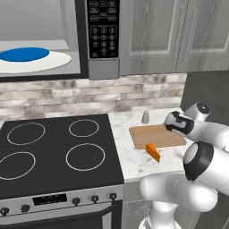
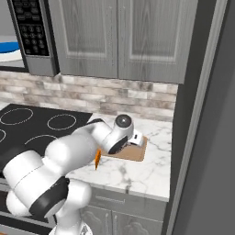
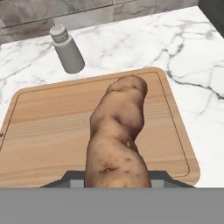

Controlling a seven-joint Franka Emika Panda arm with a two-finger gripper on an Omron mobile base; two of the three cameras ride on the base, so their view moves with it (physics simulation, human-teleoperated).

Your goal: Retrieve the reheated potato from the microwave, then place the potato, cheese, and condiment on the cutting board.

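Hand view: the lumpy brown-reddish potato (image 3: pixel 117 135) is gripped in the closed claw (image 3: pixel 117 181), held over the light wooden cutting board (image 3: pixel 48 131) for placing. Behind the board, the grey cylindrical shaker (image 3: pixel 66 49) is left on the marble worktop (image 3: pixel 183 48).

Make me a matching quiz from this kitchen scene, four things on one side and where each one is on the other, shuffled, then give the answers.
Things:
1. potato
2. cheese
3. shaker
4. blue plate

Places:
A. inside the open microwave
B. on the counter behind the cutting board
C. held in the hand above the board
D. on the counter in front of the board

Pairs: 1-C, 2-D, 3-B, 4-A
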